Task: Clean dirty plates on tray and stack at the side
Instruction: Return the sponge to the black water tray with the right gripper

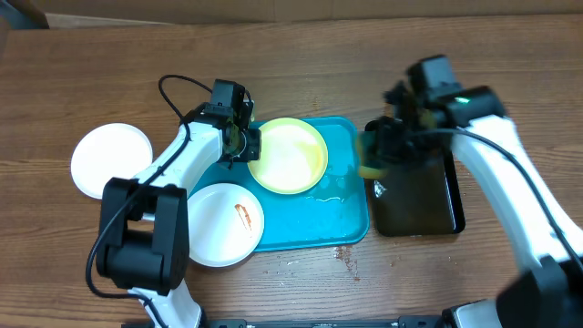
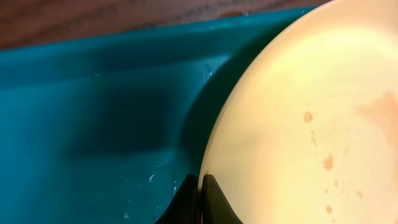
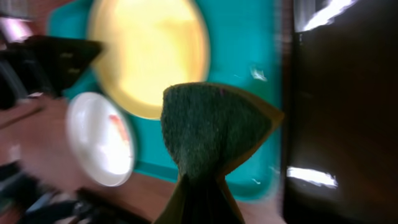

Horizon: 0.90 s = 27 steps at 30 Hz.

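Note:
On the turquoise tray [image 1: 351, 223] sits a pale yellow-green plate [image 1: 288, 155]. My left gripper [image 1: 243, 142] is shut on that plate's left rim. In the left wrist view the gripper [image 2: 200, 186] pinches the rim, and reddish spots dot the plate [image 2: 298, 112] above the tray [image 2: 93, 112]. A white plate with a reddish smear [image 1: 225, 223] overlaps the tray's front left corner. Another white plate [image 1: 111, 159] lies on the table at the left. My right gripper [image 1: 383, 150] is shut on a green-and-yellow sponge [image 3: 211, 130] above the tray's right edge.
A glossy black tray [image 1: 419, 196] lies right of the turquoise one, under my right arm. Wet streaks shine on the turquoise tray's floor near its right front. The wooden table [image 1: 510, 64] extends behind and to both sides.

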Available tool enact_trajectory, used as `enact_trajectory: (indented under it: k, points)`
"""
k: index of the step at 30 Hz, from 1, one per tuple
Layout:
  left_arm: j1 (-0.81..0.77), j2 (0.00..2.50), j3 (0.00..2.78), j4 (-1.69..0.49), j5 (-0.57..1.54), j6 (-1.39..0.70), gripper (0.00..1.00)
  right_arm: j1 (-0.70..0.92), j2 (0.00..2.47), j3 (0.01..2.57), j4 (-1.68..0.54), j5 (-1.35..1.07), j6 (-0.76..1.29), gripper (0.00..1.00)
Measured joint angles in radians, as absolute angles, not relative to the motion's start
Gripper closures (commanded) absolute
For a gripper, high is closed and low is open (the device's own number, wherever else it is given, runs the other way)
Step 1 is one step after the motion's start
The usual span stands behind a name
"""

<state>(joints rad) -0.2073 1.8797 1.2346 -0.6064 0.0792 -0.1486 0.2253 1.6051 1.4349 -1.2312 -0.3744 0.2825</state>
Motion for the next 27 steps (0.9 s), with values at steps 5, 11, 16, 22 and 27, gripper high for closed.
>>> enact_trajectory:
  k: [5,11,16,22,27]
  points:
    - [-0.244,1.777,1.235,-0.604,-0.034,-0.148,0.96,0.155,1.589,1.400,-1.277,-0.234,0.275,0.96]
    - [-0.385,1.623,1.237,-0.584,-0.286,-0.135,0.96,0.061,1.598,1.254,-1.192,-0.126,0.286,0.96]
    - [-0.561,1.566,1.240,-0.535,-0.573,-0.064,0.96,0.024,1.599,1.141,-1.050,-0.111,0.287,0.96]
    - [-0.744,1.566,1.241,-0.516,-0.887,0.035,0.96,0.026,1.600,0.976,-0.862,-0.080,0.288,0.81]
    - [-0.813,1.566,1.241,-0.515,-1.078,0.076,0.96,0.026,1.600,0.878,-0.786,-0.043,0.288,0.46]
